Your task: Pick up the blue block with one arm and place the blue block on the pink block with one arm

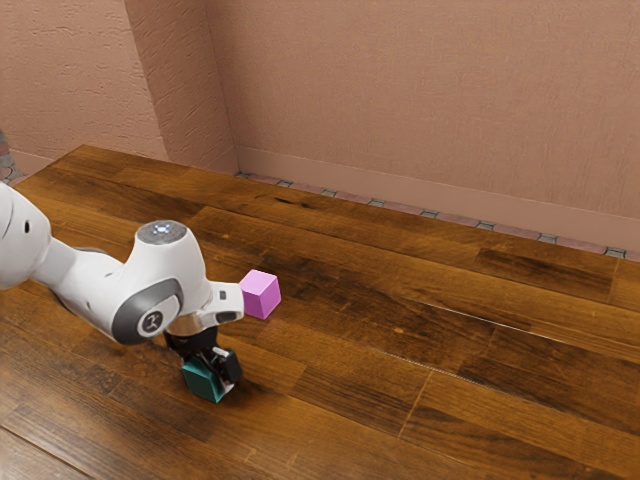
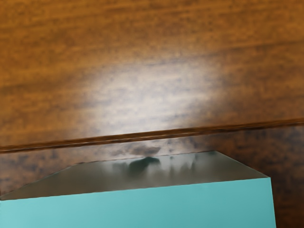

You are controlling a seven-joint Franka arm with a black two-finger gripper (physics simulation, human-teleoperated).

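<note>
At the exterior view's left, the white arm [image 1: 110, 285] bends down over the wooden counter [image 1: 450, 330], its gripper [image 1: 208, 362] lowered onto the blue block [image 1: 200, 382], which is teal in shade. The fingers look clenched on the block from two sides, one dark finger lying against its right-hand face. The block appears to sit on the counter, not yet raised. In the wrist view its teal face [image 2: 142, 209] lies right under the hand, with bare wood beyond it. Just to the right of the gripper and a little farther back in the exterior view stands the pink block [image 1: 261, 294], close by but apart from the blue one, its top bare. The pick-up is the step in hand. The next move calls for a straight lift high enough to clear the pink block's top, then a short carry over it and a level set-down.
</note>
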